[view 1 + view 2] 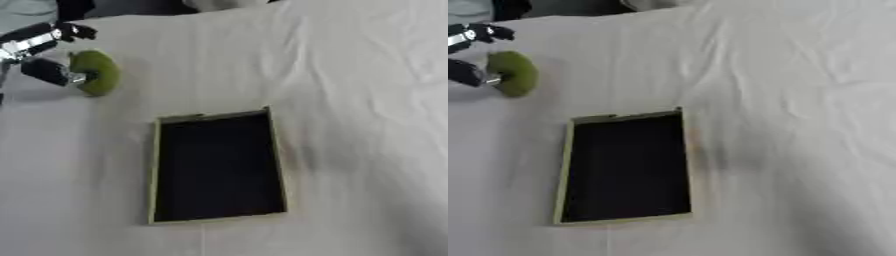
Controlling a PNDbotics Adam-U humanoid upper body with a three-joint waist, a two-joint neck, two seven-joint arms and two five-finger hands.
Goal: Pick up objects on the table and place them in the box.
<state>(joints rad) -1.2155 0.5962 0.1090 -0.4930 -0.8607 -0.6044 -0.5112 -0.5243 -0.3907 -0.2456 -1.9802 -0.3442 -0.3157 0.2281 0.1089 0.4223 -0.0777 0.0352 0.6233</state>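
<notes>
The left hand (pixel 48 52) comes in at the upper left with its thumb and fingers spread open by a green round thing (pixel 96 72), which lies at one fingertip, seemingly resting on the white cloth (pixel 350 100). The box (pixel 156 170) lies below and to the right of the hand, well apart, open and dark inside. The likely trouble: the round thing is not yet grasped, so it could roll away, or during the carry clip the box rim and bounce onto the cloth. The right hand does not show.

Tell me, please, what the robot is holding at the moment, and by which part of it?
The left hand is open and holds nothing yet, with only its lower fingertip at the left edge of the green curved object. The box holds nothing visible.
</notes>
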